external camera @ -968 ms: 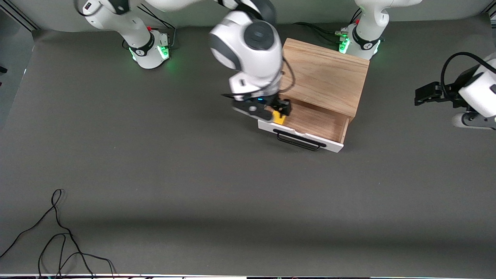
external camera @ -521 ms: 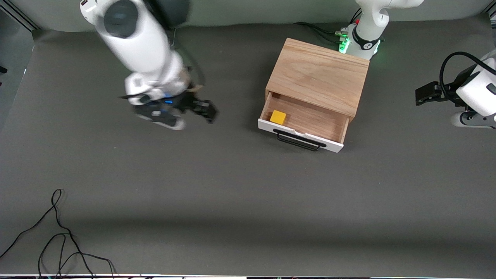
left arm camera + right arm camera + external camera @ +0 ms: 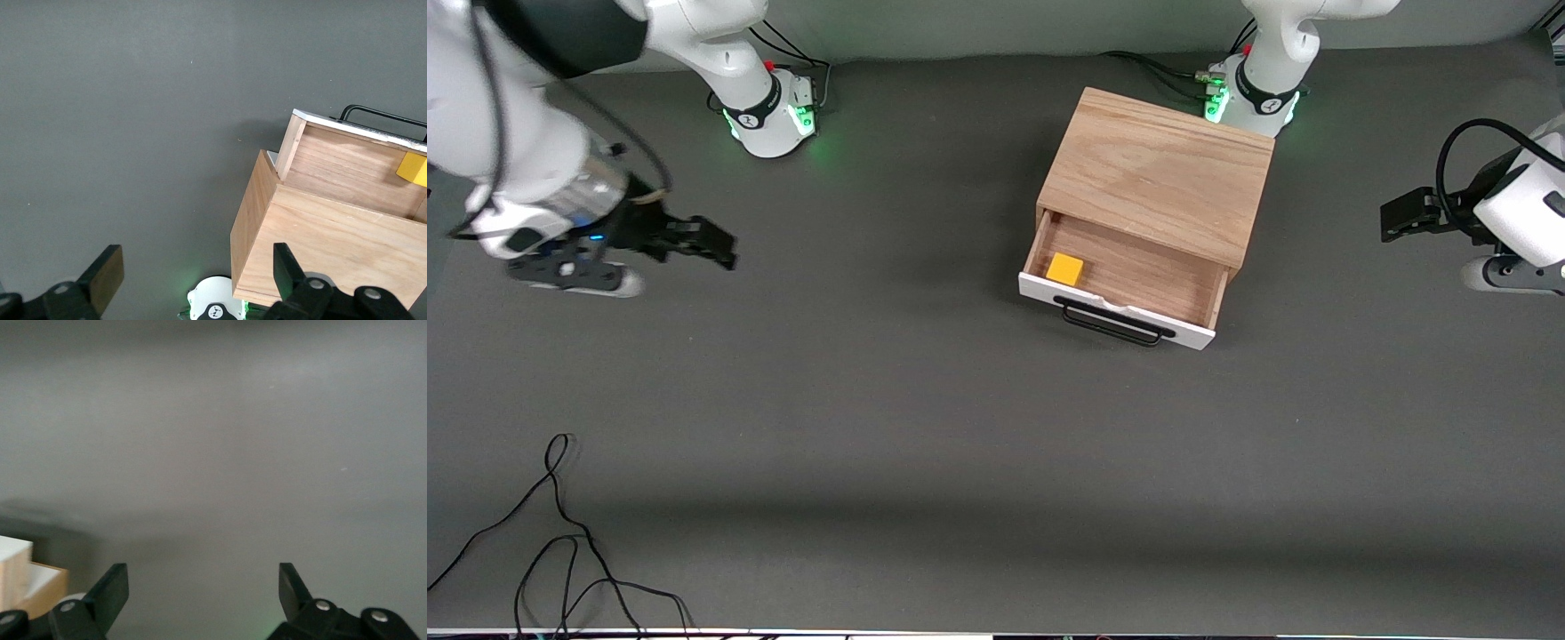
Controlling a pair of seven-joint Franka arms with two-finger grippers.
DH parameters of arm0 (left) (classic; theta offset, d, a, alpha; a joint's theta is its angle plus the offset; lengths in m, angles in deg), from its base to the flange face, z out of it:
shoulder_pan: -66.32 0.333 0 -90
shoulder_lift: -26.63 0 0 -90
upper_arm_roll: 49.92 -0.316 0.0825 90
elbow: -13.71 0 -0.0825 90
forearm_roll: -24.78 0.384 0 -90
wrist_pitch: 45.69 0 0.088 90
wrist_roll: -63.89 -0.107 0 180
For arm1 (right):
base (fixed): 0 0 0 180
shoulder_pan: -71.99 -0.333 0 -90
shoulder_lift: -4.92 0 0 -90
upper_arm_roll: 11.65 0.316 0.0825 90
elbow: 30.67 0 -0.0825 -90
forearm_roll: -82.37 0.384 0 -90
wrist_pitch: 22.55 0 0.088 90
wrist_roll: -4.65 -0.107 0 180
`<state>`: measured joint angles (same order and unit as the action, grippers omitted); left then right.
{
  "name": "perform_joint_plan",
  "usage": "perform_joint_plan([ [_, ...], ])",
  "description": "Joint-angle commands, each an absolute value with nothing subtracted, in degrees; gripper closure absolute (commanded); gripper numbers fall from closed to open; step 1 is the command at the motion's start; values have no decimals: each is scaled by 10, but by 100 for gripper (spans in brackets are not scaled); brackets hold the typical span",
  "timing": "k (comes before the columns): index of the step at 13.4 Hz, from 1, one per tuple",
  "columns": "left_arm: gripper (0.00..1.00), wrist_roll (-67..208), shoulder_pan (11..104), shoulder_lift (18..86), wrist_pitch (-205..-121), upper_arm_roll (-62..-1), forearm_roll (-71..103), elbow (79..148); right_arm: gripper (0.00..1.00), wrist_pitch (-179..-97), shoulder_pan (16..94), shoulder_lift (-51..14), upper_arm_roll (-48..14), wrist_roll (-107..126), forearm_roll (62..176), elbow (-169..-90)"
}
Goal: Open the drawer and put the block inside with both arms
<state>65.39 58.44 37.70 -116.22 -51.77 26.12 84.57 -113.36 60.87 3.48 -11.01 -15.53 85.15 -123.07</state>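
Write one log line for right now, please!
drawer: open | block: inside drawer | right pincer: open, empty, over table | left pincer: open, waiting

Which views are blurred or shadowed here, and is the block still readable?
Front view: sharp on the drawer and yellow block; right gripper slightly smeared, a broad shadow band low across the table. Right wrist view: soft and hazy throughout. Left wrist view: crisp, block cut by the frame edge, left gripper open.
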Motion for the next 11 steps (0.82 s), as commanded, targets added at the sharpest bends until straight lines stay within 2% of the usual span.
perform_joint_plan([
  [1,0,646,575,359,-1161,-526,267,862,0,-1126,614,47,-159,-58,840,-1240],
  [3,0,645,574,352,-1163,-526,267,870,0,-1123,614,47,-201,-23,840,-1238],
  [6,0,644,573,314,-1195,-527,268,921,0,-1123,627,45,-234,14,835,-1237],
  [9,0,613,572,273,-1249,-526,268,980,0,-1123,692,43,-190,31,829,-1235],
  [11,0,585,574,240,-1290,-526,265,1028,0,-1123,698,42,-189,32,825,-1234],
])
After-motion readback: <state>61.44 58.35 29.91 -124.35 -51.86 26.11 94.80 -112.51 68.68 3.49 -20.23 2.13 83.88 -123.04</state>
